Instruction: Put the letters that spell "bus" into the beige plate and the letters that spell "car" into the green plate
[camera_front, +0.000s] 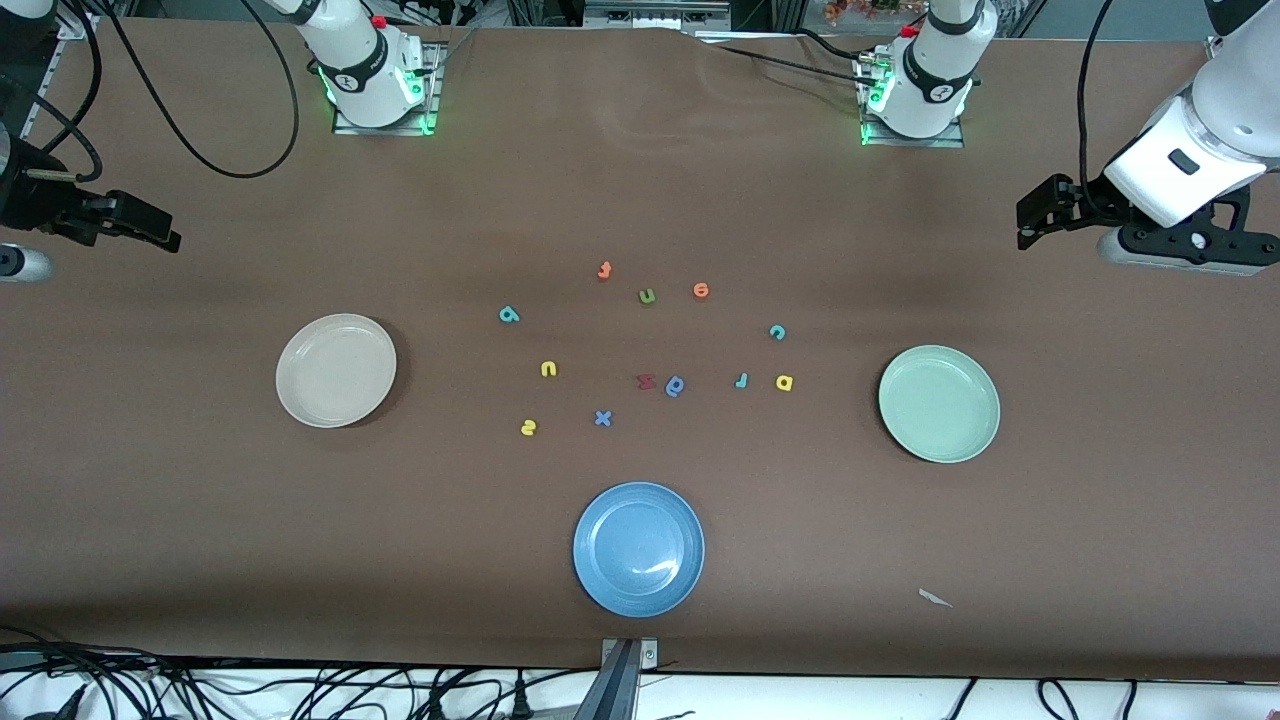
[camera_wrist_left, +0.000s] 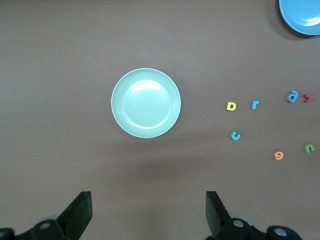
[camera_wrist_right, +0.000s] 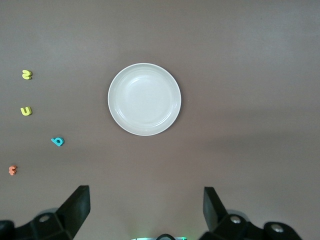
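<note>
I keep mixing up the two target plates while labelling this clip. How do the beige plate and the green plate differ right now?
Colour: the beige plate is cream, the green plate pale mint.
Place: the beige plate lies toward the right arm's end of the table, the green plate toward the left arm's end.
Neighbours: the teal "b" lies nearest the beige plate, the yellow "a" nearest the green plate.
Shared: both are round, shallow, rimmed, alike in size and hold no letters.

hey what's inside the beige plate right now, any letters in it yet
Nothing. The beige plate is empty, and its whole inside shows in the front and right wrist views, with nothing covering it. The teal b, yellow u and yellow s lie on the table.
</note>
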